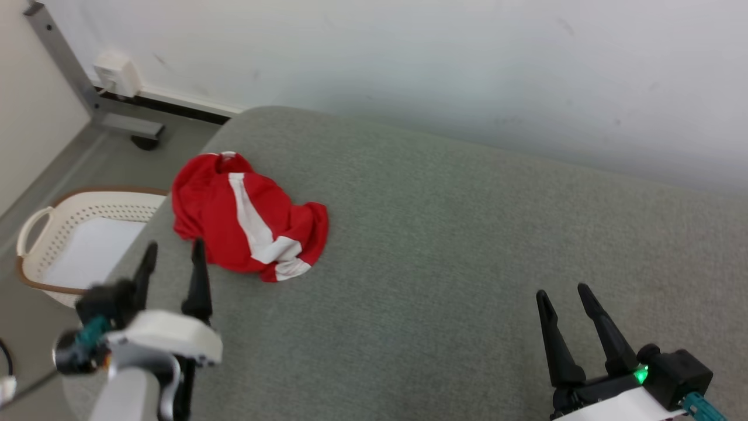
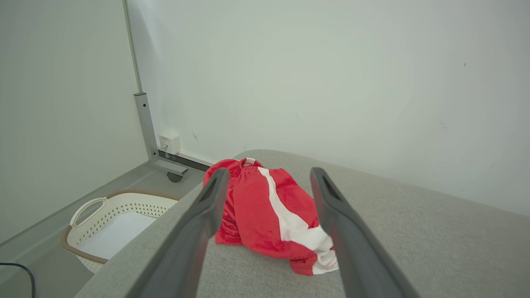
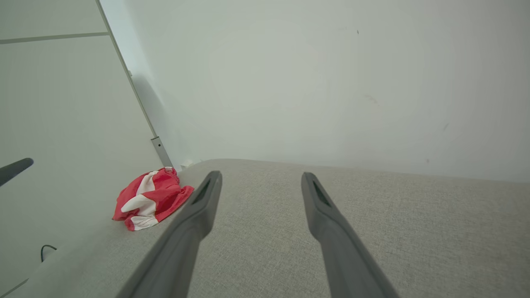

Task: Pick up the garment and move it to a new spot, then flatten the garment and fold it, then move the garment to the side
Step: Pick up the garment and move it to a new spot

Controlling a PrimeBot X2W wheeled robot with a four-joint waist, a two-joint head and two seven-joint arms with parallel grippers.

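- Seeing garment (image 1: 248, 219) lying bunched at far-left corner of grey surface (image 1: 444, 245), touching neither gripper.
- Seeing left gripper (image 1: 175, 245) hovering over that surface's left edge, just short of the garment, jaws spread wide, gripping nothing.
- Seeing right gripper (image 1: 561, 290) hanging over the surface's near-right part, well apart from the garment, jaws likewise gaping, empty.
- Judging task as barely starting: pickup, relocating, flattening, folding, moving aside all remaining.
- Struggling to tell garment type; bunching hiding its outline and underside.
- Noting left gripper blurring in head view; basket (image 1: 76, 213) beyond the surface's left edge getting partly cut off by it.
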